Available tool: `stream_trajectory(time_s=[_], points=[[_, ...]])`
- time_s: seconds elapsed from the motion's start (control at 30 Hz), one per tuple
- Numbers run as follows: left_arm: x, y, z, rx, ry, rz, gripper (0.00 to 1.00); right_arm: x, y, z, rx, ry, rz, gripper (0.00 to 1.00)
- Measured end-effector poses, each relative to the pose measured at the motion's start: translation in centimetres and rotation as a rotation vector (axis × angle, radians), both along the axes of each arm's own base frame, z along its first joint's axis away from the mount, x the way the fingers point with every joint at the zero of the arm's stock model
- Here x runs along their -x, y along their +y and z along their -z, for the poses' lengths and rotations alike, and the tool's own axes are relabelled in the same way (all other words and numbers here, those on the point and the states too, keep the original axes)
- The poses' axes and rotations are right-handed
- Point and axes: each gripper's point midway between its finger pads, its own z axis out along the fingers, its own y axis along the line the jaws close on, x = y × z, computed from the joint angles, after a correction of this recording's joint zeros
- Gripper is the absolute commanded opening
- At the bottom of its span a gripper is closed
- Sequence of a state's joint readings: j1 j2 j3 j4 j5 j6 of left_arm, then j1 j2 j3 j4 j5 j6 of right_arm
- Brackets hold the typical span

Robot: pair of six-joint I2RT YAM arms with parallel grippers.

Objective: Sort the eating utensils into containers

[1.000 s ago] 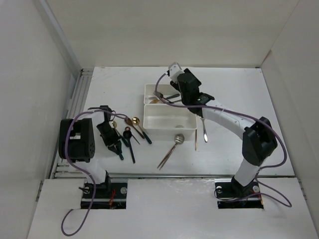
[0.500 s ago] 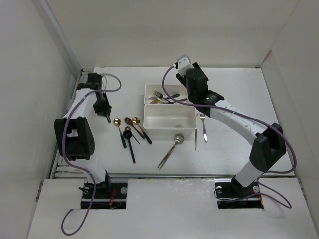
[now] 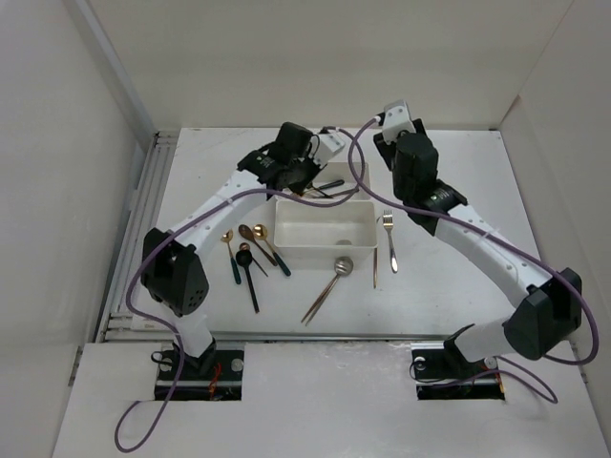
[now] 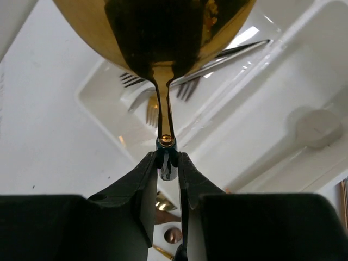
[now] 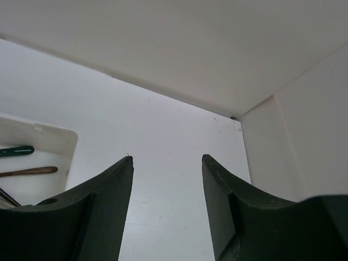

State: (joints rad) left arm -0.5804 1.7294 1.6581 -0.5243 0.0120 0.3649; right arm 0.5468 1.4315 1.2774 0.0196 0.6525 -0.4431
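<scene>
My left gripper (image 4: 167,163) is shut on the dark green handle of a gold spoon (image 4: 157,32), whose bowl fills the top of the left wrist view. It hangs over the far white tray (image 4: 100,103), which holds several forks (image 4: 149,109). In the top view the left gripper (image 3: 302,175) covers much of that far tray (image 3: 355,177). The near tray (image 3: 325,229) has nothing in it. My right gripper (image 3: 387,143) is open and empty (image 5: 167,157), right of the far tray (image 5: 54,144).
Loose on the table left of the near tray lie gold spoons (image 3: 227,237) and dark-handled utensils (image 3: 250,286). A silver spoon (image 3: 342,265), a copper-coloured piece (image 3: 375,265) and a fork (image 3: 389,227) lie at its front right. White walls stand close behind.
My left arm lifted a spoon from the left pile, swung far left, then right over the far tray. My right arm backed off the far tray toward the right rear.
</scene>
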Motion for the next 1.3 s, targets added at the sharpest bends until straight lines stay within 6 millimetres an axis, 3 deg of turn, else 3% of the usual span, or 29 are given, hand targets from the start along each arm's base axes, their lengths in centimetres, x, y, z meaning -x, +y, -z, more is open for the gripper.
stream_trajectory(time_s=[0.1,0.27,0.43,0.47,0.6,0.7,0.83,1.0,1.07,1.13,1.23,1.3], points=[[0.7,-1.7,2.1,-0.023,0.037,0.067,0.00,0.8,-1.1,-0.1,-0.011,-0.005,0.017,0.59],[1.6,-1.3,6.6,-0.106,0.105,0.127,0.00,1.9,-2.0,-0.1,-0.024,-0.013,0.026,0.59],[4.4,-1.6,9.6,-0.164,0.179,0.251,0.01,2.0,-2.6,0.3,-0.022,-0.007,0.037,0.59],[4.4,-1.7,9.7,-0.164,0.181,0.259,0.01,2.0,-2.6,0.3,-0.021,-0.006,0.038,0.59],[5.3,-2.7,10.0,-0.151,0.190,0.322,0.29,1.9,-2.6,0.3,-0.022,-0.006,0.039,0.59],[5.6,-2.7,10.4,-0.164,0.194,0.331,0.40,1.9,-2.6,0.3,-0.021,-0.005,0.038,0.60],[5.3,-2.2,10.5,-0.186,0.183,0.313,0.41,1.8,-2.5,0.5,-0.019,-0.001,0.037,0.61],[4.2,-1.1,9.4,-0.140,0.201,0.204,0.31,1.3,-2.1,1.4,-0.014,0.018,0.028,0.61],[2.9,0.2,7.9,-0.070,0.199,0.100,0.33,1.0,-1.8,1.8,-0.012,0.027,0.027,0.61],[1.5,3.2,6.0,0.023,0.203,-0.055,0.39,0.6,-1.5,2.0,-0.012,0.034,0.024,0.61],[-0.2,9.7,3.7,0.139,0.191,-0.304,0.36,0.3,-1.1,2.6,-0.009,0.046,0.019,0.61],[-0.3,14.5,3.9,0.193,0.218,-0.472,0.31,0.2,-0.8,2.9,-0.008,0.052,0.015,0.61]])
